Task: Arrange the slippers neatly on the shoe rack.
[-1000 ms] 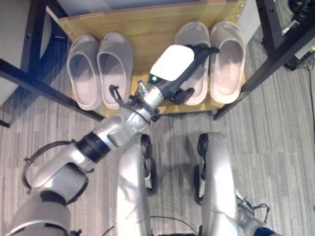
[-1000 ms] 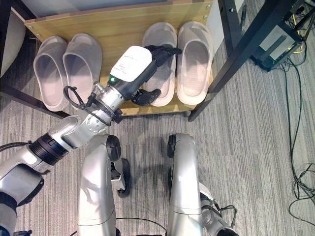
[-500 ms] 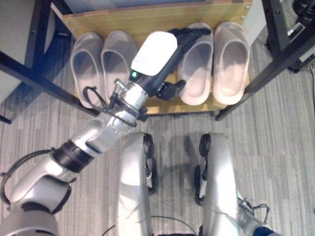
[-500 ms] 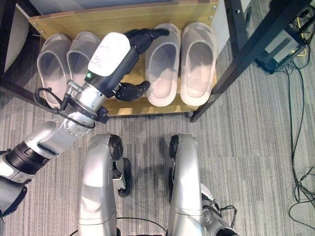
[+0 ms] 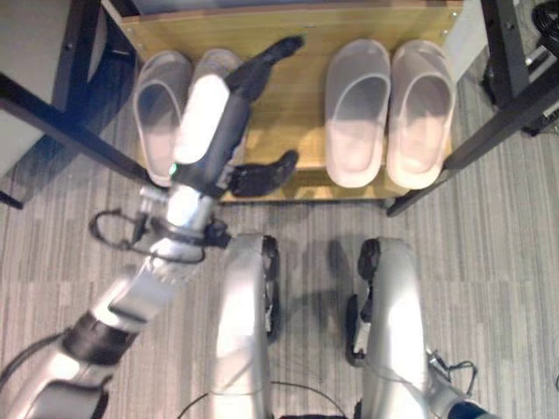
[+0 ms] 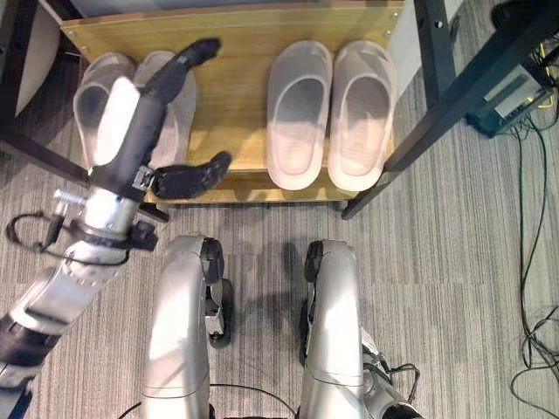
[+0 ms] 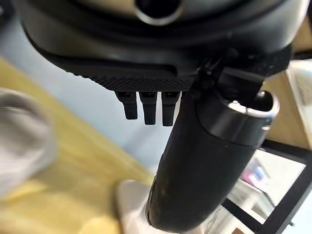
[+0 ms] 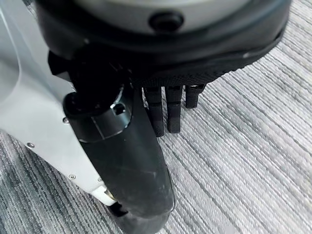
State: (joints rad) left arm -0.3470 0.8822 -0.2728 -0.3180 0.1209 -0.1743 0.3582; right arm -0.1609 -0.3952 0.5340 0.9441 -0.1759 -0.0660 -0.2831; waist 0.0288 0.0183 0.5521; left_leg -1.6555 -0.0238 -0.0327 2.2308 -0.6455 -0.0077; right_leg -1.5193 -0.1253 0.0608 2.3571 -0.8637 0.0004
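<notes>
Two pairs of pale grey slippers lie toes-in on the wooden shoe rack [image 5: 293,100]. The right pair [image 5: 356,113] [image 5: 422,113] rests side by side with nothing touching it. Of the left pair, the outer slipper [image 5: 160,118] and the inner one [image 6: 182,109] are both partly covered by my left hand [image 5: 212,122]. That hand hovers over the inner slipper, open, with straight fingers pointing toward the rack's back and the thumb [image 5: 262,175] spread over the front edge. My right hand [image 8: 165,109] hangs open over the carpet, holding nothing.
Black frame legs flank the rack on the left [image 5: 61,122] and right [image 5: 493,127]. Grey striped carpet [image 5: 489,279] lies in front. A box with loose cables [image 6: 515,96] sits at the far right.
My left hand has swung left, from above the right pair's inner slipper to above the left pair. The right pair now shows uncovered. The view shifted slightly.
</notes>
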